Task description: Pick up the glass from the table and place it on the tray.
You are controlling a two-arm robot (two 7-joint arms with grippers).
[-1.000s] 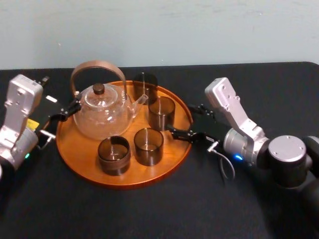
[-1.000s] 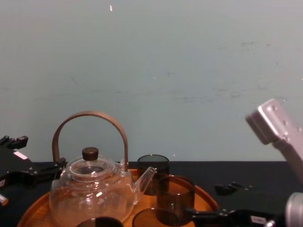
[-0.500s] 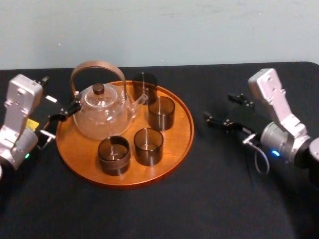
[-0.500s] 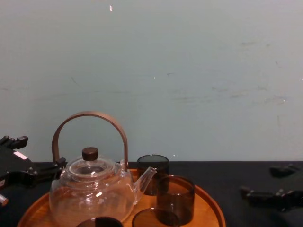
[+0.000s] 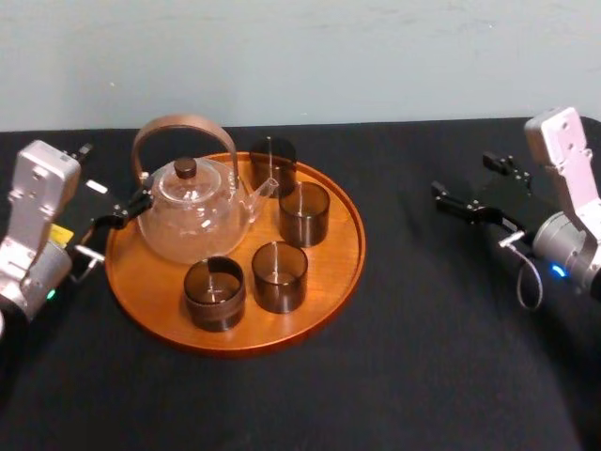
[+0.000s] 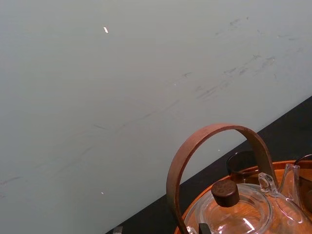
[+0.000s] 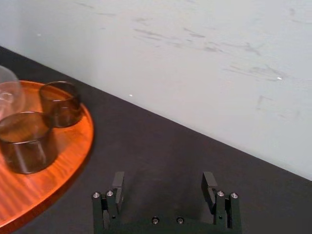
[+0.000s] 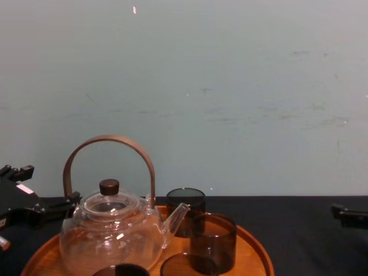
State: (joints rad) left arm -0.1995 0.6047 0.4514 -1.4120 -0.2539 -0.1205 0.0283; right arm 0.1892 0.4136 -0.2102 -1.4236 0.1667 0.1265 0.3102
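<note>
Right gripper is hovering wide open, empty, at three o'clock of the tray (left gripper idling at nine); best keeping off its rim

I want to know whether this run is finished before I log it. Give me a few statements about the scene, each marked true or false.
1. A teapot stands on the tray. True.
2. The right claw grips a glass. False: it is open and empty, above the table, well to the right of the tray.
3. One glass stands on the table, off the tray. False: all four glasses stand on the tray.
4. The left claw is at the tray's left rim, close to the teapot. True.
</note>
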